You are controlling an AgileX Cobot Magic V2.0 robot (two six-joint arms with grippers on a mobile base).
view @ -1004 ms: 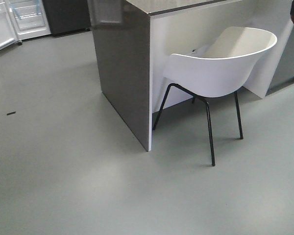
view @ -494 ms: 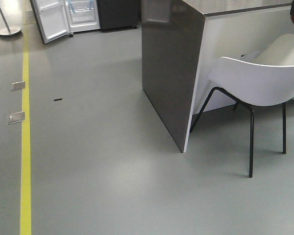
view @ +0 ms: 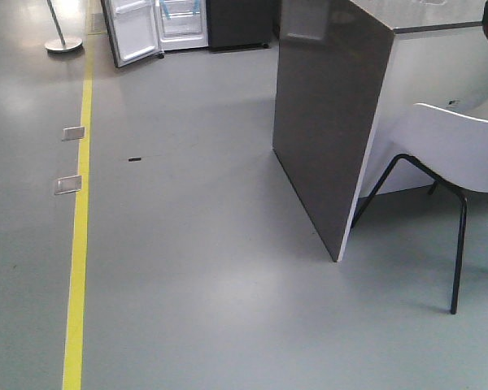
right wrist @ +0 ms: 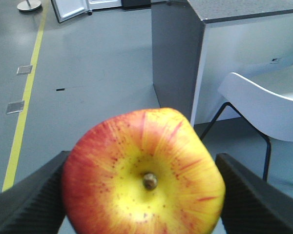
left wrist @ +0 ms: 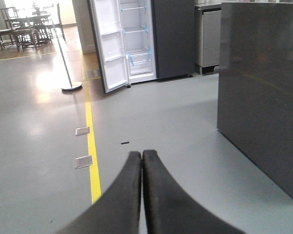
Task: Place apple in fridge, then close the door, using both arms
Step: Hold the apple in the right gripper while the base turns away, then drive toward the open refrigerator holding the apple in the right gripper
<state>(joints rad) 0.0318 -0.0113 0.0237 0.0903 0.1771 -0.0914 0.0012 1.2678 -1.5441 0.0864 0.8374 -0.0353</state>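
apple (right wrist: 144,175): clamped in your right gripper (right wrist: 142,195); left gripper (left wrist: 142,157) fingers together, empty; fridge (left wrist: 136,44), door (left wrist: 112,53) open, now swung nearer centre, far ahead of them, approach underway.

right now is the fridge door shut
No, the door stands swung wide open in the left wrist view, baring the white interior of the fridge.

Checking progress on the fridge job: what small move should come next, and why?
Probably roll closer to the fridge: it stands far across the floor, door already open, while the right gripper holds the apple and the left gripper is shut, empty.
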